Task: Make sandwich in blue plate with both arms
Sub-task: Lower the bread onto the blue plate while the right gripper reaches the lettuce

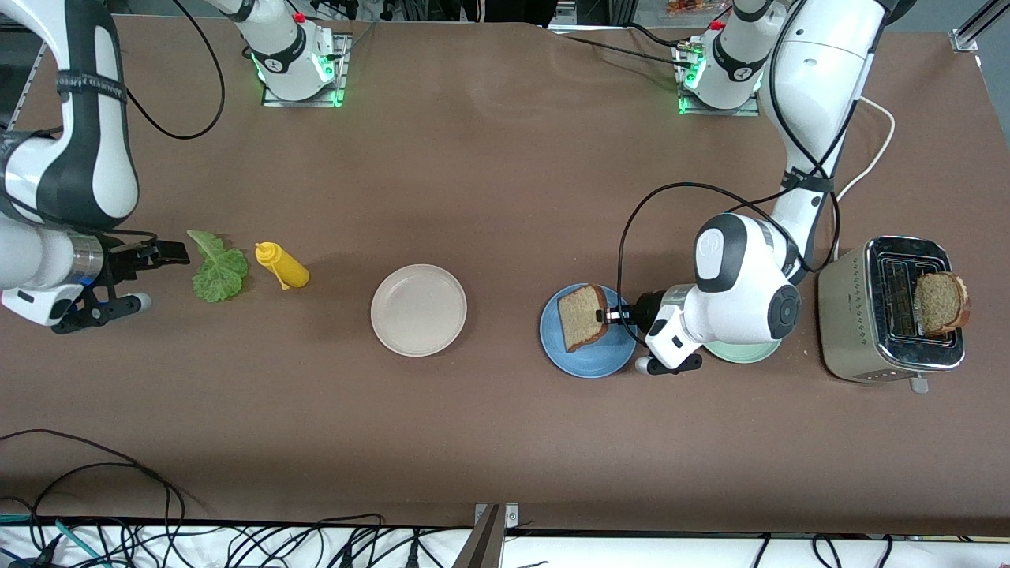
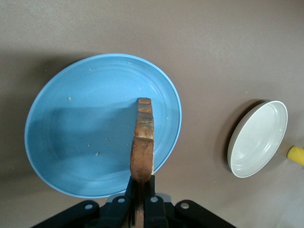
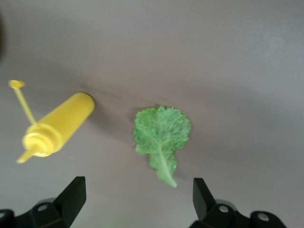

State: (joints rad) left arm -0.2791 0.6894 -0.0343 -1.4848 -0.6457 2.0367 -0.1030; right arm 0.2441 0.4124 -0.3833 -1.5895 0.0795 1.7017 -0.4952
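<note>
Brown-covered table [image 1: 489,181], cables [image 1: 102,489] along its near edge

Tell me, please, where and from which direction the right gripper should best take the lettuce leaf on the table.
Probably from straight above, pinching across the pale midrib near the stem end of the lettuce leaf. It lies flat on the table with crinkled edges that would likely tear or slip. The right gripper, open, hangs near it already; the mustard bottle lies beside the leaf, so keep the fingers off that side.

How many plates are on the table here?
3. The blue plate sits under the bread slice; a green plate, mostly hidden by the left arm, lies beside it toward the toaster; a beige plate lies mid-table.
</note>
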